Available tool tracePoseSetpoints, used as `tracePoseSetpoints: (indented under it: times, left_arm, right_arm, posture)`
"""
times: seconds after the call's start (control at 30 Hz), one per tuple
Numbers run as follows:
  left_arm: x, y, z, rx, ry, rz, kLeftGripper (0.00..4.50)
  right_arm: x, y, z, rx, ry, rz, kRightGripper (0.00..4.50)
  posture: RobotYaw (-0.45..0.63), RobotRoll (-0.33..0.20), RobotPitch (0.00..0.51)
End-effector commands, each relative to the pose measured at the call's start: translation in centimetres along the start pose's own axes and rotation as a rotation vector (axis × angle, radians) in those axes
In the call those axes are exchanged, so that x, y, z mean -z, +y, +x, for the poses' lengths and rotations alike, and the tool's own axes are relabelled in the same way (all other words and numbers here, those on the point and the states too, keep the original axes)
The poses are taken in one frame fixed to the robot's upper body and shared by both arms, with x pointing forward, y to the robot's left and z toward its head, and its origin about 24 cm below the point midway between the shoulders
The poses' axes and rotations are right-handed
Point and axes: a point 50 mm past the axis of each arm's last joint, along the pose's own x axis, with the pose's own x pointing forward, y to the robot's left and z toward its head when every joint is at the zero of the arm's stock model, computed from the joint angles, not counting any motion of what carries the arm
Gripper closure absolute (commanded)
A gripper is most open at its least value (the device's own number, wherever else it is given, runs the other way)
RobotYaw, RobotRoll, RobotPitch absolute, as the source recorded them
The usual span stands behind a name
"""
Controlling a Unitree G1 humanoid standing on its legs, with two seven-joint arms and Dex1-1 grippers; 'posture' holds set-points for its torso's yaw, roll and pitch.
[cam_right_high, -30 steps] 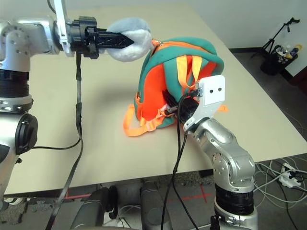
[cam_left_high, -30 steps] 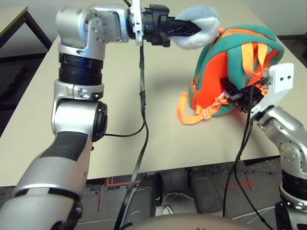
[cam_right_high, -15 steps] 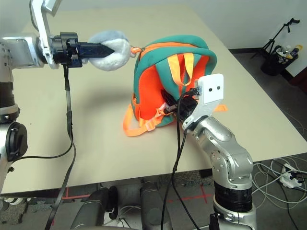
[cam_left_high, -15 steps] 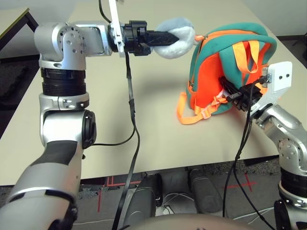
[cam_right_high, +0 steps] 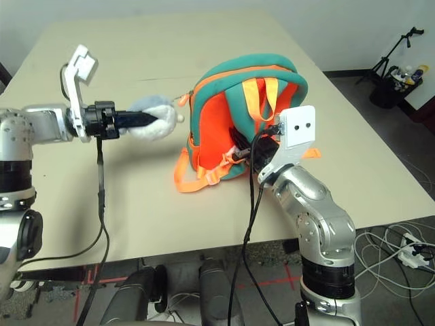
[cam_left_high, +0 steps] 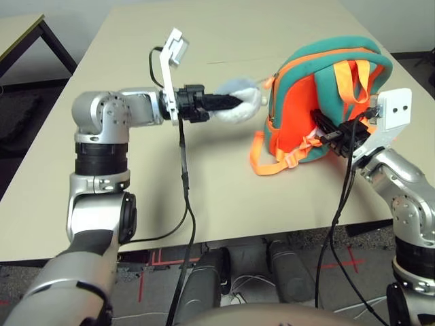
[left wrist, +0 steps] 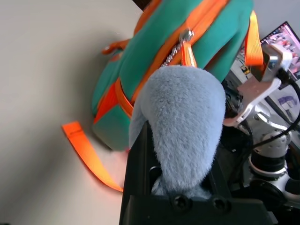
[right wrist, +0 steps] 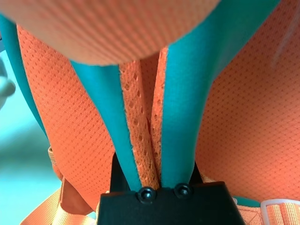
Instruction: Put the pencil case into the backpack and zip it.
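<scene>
1. My left gripper (cam_left_high: 228,102) is clamped on the grey charm (left wrist: 180,124), fingers nearly closed around the plush. Over the last second I have drawn it down and away from the backpack (cam_left_high: 326,102), from above the bag's top to beside its upper edge.
2. The charm hangs from the zip pull (left wrist: 185,35), so that pull has run the zip along; it looks closed near the pull, though I cannot see the whole track.
3. My right gripper (cam_left_high: 326,136) has stayed put, pinched nearly shut on the bag's strap webbing (right wrist: 145,154), bracing it.
4. The backpack stands upright on the table (cam_left_high: 136,54). I cannot see the pencil case, presumably inside.
</scene>
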Motion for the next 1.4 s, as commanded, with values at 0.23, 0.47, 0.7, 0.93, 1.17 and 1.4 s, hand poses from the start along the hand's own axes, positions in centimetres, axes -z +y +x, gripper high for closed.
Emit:
tracePoseSetpoints:
  times: [0.23,0.47,0.7,0.93,1.17,1.4]
  left_arm:
    - [2.7,1.2,0.4,-0.037,0.085,-0.066,4.09]
    - [5.2,2.9,1.4,-0.061,0.171,-0.115,4.09]
    - [8.7,4.9,1.8,-0.089,0.274,-0.163,4.09]
    - [10.9,5.6,2.1,-0.086,0.323,-0.161,4.09]
    - [10.4,5.3,2.4,-0.068,0.297,-0.100,4.09]
    - [8.8,4.6,2.3,-0.060,0.228,-0.039,4.09]
  right_arm:
    - [0.4,0.0,0.2,0.001,0.014,-0.005,4.34]
    - [0.3,0.0,0.3,0.003,0.010,-0.008,4.34]
    - [0.3,0.0,0.3,0.006,0.007,-0.007,4.34]
    - [0.3,-0.1,0.1,0.011,0.008,-0.009,4.34]
    - [0.3,-0.1,0.1,0.009,0.009,-0.008,4.34]
    - [0.4,-0.1,0.1,0.004,0.010,-0.007,4.34]
  posture:
    - [-0.11,0.000,0.137]
    - [-0.12,0.000,0.135]
    - [-0.13,0.000,0.136]
    - [-0.13,0.000,0.137]
    - [-0.12,0.000,0.136]
    - [-0.11,0.000,0.128]
